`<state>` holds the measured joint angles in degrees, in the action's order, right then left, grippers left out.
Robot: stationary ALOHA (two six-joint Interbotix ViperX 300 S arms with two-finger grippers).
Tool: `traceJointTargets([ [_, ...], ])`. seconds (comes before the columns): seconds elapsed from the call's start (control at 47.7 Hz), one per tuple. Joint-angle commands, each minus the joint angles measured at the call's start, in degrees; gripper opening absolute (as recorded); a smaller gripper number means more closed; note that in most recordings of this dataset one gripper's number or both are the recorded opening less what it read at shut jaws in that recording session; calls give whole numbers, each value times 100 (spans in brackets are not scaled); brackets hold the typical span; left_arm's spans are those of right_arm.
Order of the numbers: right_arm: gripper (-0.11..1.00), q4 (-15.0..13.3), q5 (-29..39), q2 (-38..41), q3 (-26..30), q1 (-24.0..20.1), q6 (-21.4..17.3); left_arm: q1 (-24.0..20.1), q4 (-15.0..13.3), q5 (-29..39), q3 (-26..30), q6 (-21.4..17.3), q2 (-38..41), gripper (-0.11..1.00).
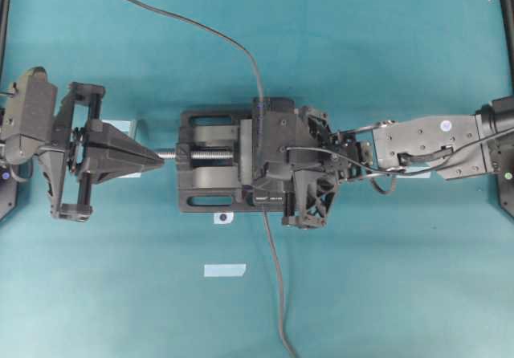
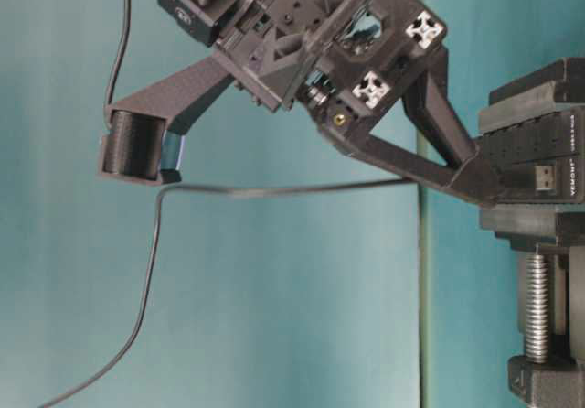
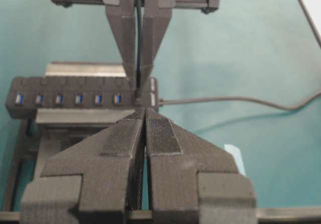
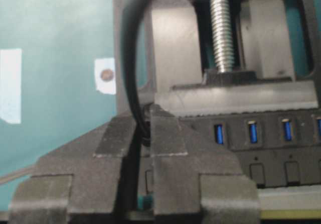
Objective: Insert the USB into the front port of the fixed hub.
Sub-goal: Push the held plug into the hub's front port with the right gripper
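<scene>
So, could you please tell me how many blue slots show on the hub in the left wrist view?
6 blue slots, in one row along the hub, from its left end to the fingers of the right claw; a seventh may be hidden behind them.

front port hidden behind the right fingers (image 4: 165,148), USB plug lost between them, fixed hub (image 4: 271,143) cut off at the frame's right edge

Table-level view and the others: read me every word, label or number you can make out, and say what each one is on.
"VEMONT": small white lettering, running vertically on the end face of the fixed hub, beside the port there.
A second, smaller line of white lettering next to it: too small to read.
White sticker with a dark dot on the table: no text visible.
Overhead and both wrist views: no readable text.
</scene>
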<state>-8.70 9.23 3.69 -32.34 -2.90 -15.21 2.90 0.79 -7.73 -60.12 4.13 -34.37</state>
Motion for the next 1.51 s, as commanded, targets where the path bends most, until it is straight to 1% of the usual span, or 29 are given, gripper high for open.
traceJointTargets([
  [0.0, 1, 18, -26, -70, 18, -44, -79, 0, 9, -62, 79, 0, -18, 0],
  [0.377, 1, 70, -26, 35, -35, -149, -105, 9, 9, -70, 79, 18, -18, 0],
  [0.65, 1, 70, -35, 88, -132, -149, -360, 9, 9, -70, 70, 18, -18, 0],
  [0.964, 1, 70, -123, 211, -334, -141, -378, 9, 9, -70, 62, 18, -9, 0],
  [1.488, 1, 70, -70, 404, -343, -229, -413, 9, 9, -70, 114, 9, -18, 0],
])
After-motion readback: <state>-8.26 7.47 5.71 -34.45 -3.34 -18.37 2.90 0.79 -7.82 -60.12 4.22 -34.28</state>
